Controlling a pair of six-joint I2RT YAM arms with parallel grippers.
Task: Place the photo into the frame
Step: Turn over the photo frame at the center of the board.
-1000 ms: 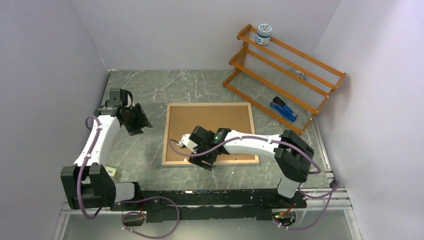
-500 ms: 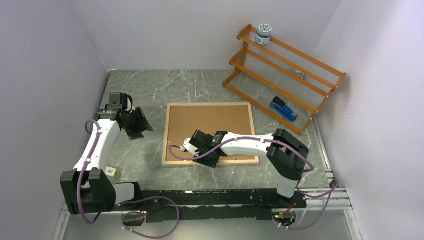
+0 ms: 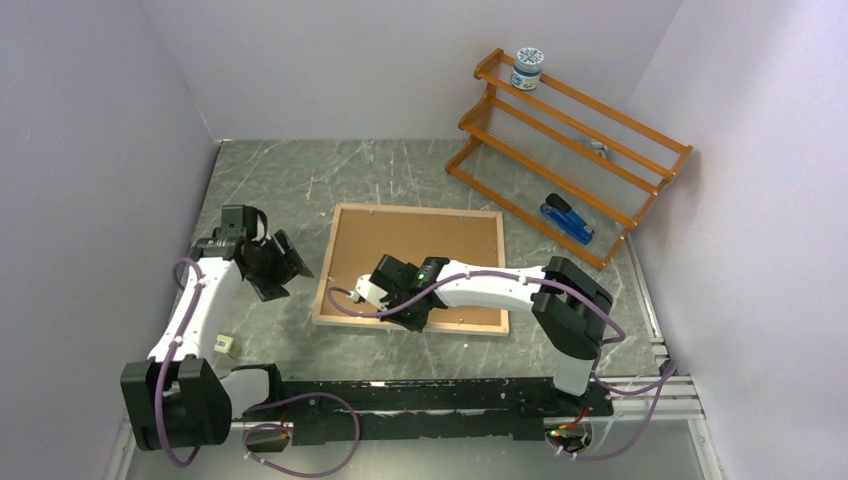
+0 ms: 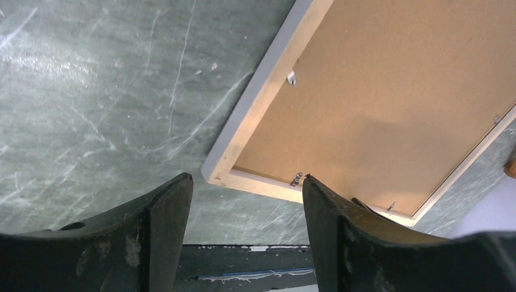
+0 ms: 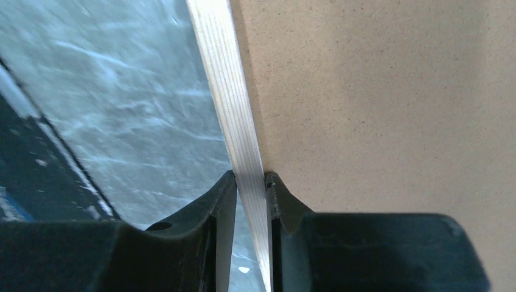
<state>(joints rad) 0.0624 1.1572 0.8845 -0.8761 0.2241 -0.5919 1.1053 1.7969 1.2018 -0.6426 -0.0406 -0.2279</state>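
The right arm [image 3: 495,285] stretched low across to its left, wrist tipped down. The right gripper [image 5: 251,179] pinched the wooden rim of the frame [image 5: 225,91] between its two fingers. The left arm [image 3: 195,305] extended forward. The left gripper [image 4: 246,181] hung with jaws spread wide, holding nothing.

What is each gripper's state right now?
Left gripper: open, holding nothing.
Right gripper: shut on the wooden rim of the frame.
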